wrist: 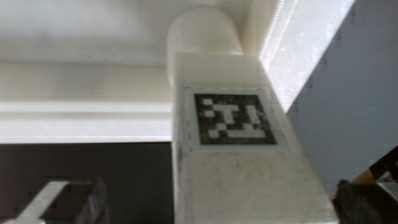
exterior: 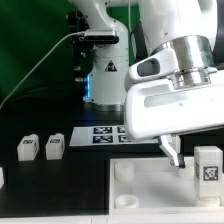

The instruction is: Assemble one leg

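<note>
Starting at the exterior view's left, I see two spare legs [exterior: 27, 148] [exterior: 55, 146] lying side by side on the black table, well apart from the work; I take them as parked there until their turn. Next along, the marker board [exterior: 100, 135] lies flat further back. In front of it sits the large white square tabletop [exterior: 135, 188] with its round corner sockets facing up, ready to receive legs.

Over its right part hangs the gripper [exterior: 188, 156], pointing down, one finger [exterior: 173, 152] plainly in sight. Just beside that finger, toward the exterior view's right, the leg [exterior: 208, 165] stands upright on the tabletop's corner, tag facing the camera. The wrist view fills with this leg [wrist: 231, 150] and its tag [wrist: 231, 118], so I judge the hand is lined up on it. The fingers look spread, one to each side of the leg with a gap showing, not clamped on it.

I cannot tell whether the leg is seated in its socket; I would check that before closing and twisting.
</note>
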Controlling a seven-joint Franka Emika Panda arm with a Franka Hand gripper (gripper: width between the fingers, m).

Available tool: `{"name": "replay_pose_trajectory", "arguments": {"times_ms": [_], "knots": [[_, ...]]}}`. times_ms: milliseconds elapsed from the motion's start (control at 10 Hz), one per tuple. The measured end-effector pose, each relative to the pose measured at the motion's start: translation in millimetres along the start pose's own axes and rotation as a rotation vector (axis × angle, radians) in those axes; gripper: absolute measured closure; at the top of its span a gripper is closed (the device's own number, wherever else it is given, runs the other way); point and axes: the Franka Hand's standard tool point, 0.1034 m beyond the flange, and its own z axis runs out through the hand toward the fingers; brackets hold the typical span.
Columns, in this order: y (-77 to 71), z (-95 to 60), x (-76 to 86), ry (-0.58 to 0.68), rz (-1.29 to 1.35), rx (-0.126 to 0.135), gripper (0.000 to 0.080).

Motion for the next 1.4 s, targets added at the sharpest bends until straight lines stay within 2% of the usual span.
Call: {"name": "replay_pose_trajectory", "arguments": {"times_ms": [600, 900, 1400], "knots": [[-0.1, 0.6, -1.2, -0.020, 0.001, 0.001, 0.0151], [3.3, -14.6, 11.5, -0.153, 0.016, 0.008, 0.0151], [-4.7, -14.2, -0.4, -0.613, 0.029, 0.070, 0.0151]]}}
